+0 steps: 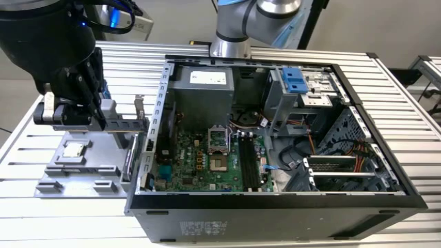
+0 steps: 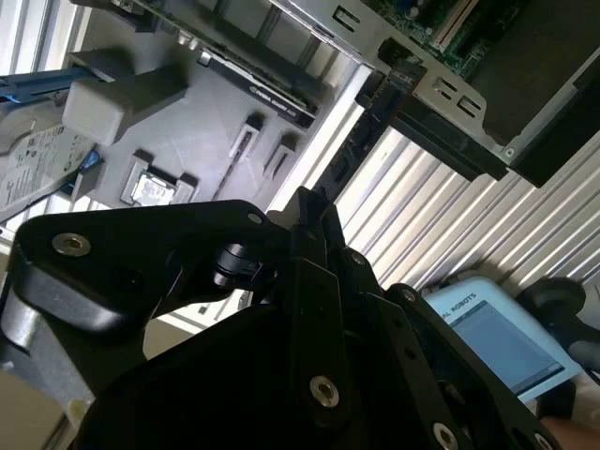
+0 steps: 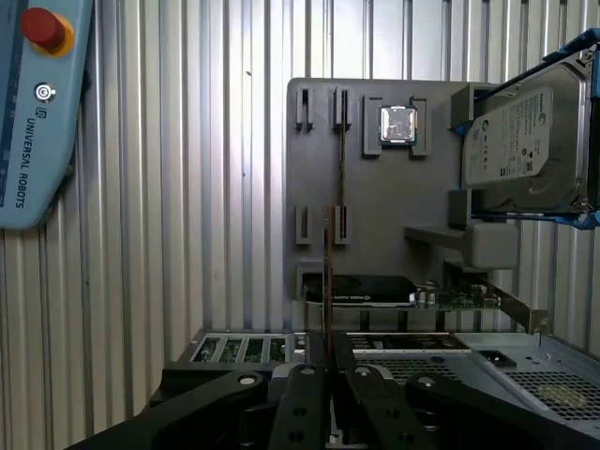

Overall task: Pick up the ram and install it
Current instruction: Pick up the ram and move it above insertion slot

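Hovering above the grey tray [image 1: 69, 173] at the exterior view's left, the gripper [image 3: 328, 361] looks clamped on the ram [image 3: 328, 281], edge-on; seating it calls for squaring it to the memory slots [image 1: 247, 165].

Ribbed bare-metal table [image 3: 187, 187], matt grey plastic holder tray [image 3: 375, 206], shiny metal processor chip [image 3: 397, 124], hard drive [image 3: 525, 131] with paper label, blue plastic frame [image 3: 572, 44], matt black gripper [image 3: 328, 366], ram [image 3: 328, 281] with bare brown board edge.

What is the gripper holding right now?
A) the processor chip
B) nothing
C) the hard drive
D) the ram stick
D: in the first wrist view the gripper is shut on the thin ram stick, while the chip and hard drive sit on the tray.
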`<state>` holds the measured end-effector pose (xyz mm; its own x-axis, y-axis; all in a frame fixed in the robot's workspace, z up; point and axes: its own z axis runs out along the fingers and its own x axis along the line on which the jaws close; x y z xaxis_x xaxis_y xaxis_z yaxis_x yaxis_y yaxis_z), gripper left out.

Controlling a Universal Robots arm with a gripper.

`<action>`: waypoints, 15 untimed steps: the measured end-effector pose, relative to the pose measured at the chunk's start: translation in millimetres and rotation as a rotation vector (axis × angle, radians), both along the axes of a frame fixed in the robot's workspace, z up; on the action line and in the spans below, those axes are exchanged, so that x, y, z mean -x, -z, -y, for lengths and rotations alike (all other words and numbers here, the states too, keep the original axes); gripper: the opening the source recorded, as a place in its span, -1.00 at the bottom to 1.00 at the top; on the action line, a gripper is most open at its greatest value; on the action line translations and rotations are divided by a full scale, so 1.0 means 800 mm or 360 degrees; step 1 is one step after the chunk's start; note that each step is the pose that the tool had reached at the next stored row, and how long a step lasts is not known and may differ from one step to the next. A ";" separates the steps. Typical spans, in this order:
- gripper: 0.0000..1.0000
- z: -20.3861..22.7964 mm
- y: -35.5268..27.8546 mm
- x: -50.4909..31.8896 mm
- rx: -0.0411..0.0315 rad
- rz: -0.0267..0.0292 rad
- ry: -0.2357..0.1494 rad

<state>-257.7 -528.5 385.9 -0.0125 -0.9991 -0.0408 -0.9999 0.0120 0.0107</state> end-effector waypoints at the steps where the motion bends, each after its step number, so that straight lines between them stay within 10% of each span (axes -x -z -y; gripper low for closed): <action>1: -1.00 0.0000 0.0001 -0.001 0.0000 0.00001 0.0000; 15: -1.00 0.0000 0.0000 -0.018 0.0000 0.00000 0.0000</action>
